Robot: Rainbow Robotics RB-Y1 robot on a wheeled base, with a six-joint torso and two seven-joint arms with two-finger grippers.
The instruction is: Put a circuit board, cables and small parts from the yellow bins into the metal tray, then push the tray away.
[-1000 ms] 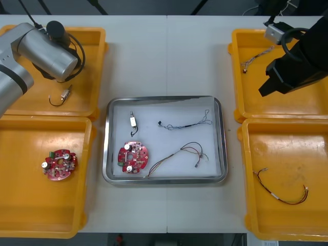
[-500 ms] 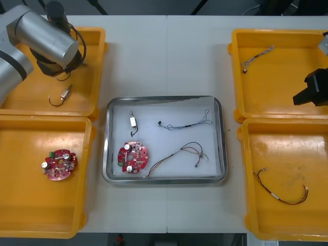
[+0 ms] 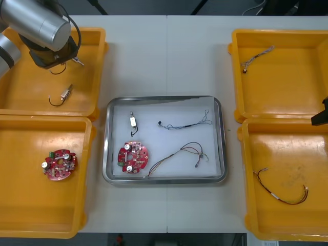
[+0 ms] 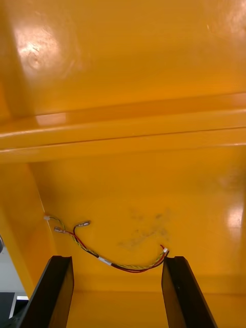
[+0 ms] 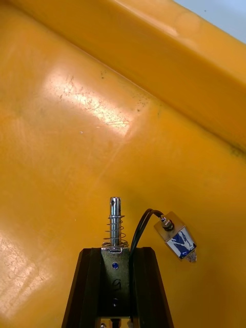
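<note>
On the worktop (image 3: 164, 51), the metal tray (image 3: 164, 98) sits stocked between yellow bins (image 3: 287, 72). The left claw (image 5: 117, 251) is clamped on a small metal part (image 5: 117, 220) over the far left bin, presumably tray-bound. The right claw (image 4: 117, 261) gapes above a red-and-yellow cable (image 4: 110, 263).

The front camera sits above the arms and looks steeply down on the table (image 3: 169, 56), far enough off to take in the tray (image 3: 221, 138) and all four bins (image 3: 287, 72). The right wrist camera looks out between the spread fingers of the right gripper (image 4: 117, 261), close over the near right bin (image 4: 169, 205). The cable (image 4: 110, 259) it sees there also lies in the front view. The left wrist camera looks along the left gripper (image 5: 117, 251), very close over the far left bin (image 5: 66, 128), which the front view shares.
</note>
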